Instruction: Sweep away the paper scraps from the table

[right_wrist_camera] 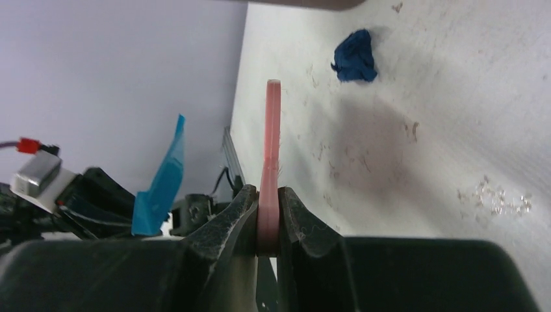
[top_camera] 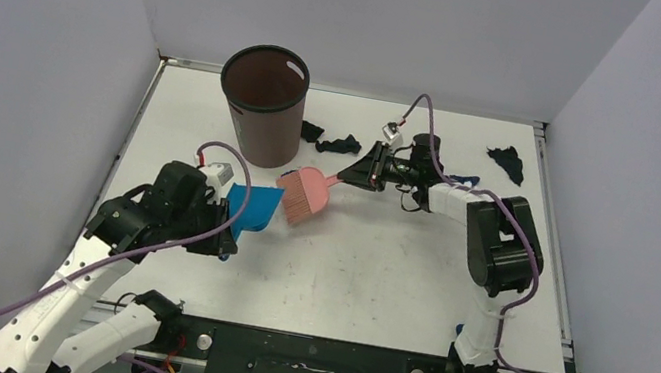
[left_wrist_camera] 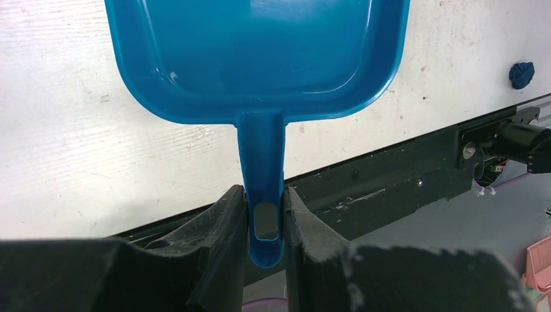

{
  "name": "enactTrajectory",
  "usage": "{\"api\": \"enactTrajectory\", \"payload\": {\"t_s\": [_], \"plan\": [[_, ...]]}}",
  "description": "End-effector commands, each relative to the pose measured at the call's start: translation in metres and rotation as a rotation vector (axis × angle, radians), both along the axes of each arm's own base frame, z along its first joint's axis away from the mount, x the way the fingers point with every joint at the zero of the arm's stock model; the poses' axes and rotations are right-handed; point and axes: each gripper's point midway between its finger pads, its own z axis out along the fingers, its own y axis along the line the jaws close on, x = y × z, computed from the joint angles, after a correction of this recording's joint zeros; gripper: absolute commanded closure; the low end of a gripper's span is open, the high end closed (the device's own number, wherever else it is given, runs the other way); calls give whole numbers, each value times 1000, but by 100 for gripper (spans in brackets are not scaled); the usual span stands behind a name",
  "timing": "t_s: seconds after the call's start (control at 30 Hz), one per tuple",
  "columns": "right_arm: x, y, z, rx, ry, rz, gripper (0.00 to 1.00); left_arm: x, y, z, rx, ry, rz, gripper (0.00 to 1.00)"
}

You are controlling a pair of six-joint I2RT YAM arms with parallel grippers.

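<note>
My left gripper (top_camera: 228, 218) is shut on the handle of the bright blue dustpan (top_camera: 254, 209); the left wrist view shows the handle pinched between the jaws (left_wrist_camera: 266, 224) and the pan (left_wrist_camera: 260, 58) looks empty. My right gripper (top_camera: 362, 169) is shut on the pink hand brush (top_camera: 305, 193), its handle clamped between the jaws (right_wrist_camera: 268, 218). The brush head hangs just right of the dustpan's mouth. Dark paper scraps lie on the white table (top_camera: 374, 265) behind the brush (top_camera: 312, 131) (top_camera: 339, 143) and at the far right (top_camera: 507, 161). One blue scrap shows in each wrist view (right_wrist_camera: 355, 57) (left_wrist_camera: 521, 74).
A tall dark brown waste bin (top_camera: 262, 104) stands at the back left, behind the dustpan. Grey walls close in the table on three sides. A metal rail (top_camera: 329, 354) runs along the near edge by the arm bases.
</note>
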Motion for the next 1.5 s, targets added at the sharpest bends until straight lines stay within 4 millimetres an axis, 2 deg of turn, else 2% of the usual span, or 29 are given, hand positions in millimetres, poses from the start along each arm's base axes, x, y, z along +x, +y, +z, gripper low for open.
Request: {"api": "enactTrajectory", "payload": {"t_s": [0.0, 0.2, 0.33, 0.5, 0.67, 0.83, 0.9, 1.07, 1.13, 1.23, 1.3, 1.47], "plan": [[38, 12, 46, 172, -49, -67, 95, 0, 2, 5, -1, -39, -5, 100], [79, 10, 7, 87, 1, -197, 95, -1, 1, 5, -19, -31, 17, 100], [94, 3, -14, -11, 17, -258, 95, -3, 3, 6, -9, -21, 27, 100], [86, -16, -25, -95, 21, -295, 95, -2, 2, -1, 16, 7, 7, 100], [71, -64, -32, -257, -14, -344, 95, 10, 0, -9, 47, 11, -5, 100], [48, -106, -8, -320, -105, -333, 95, 23, -5, -17, 68, 2, -29, 100], [34, -112, 6, -349, -168, -270, 95, 28, -6, -24, 86, 1, -40, 100], [10, -108, 52, -327, -376, -60, 95, 27, -19, -42, 57, 83, -80, 100], [15, -112, 75, -383, -501, -21, 95, 28, -25, -44, 29, 89, -88, 100], [33, -121, 106, -496, -726, -10, 95, 27, -29, -44, 8, 75, -86, 100], [44, -123, 118, -607, -915, 19, 95, 21, -29, -42, 7, 70, -86, 100], [62, -102, 129, -863, -1395, 177, 95, 2, -22, -33, 29, 90, -89, 100]]}}
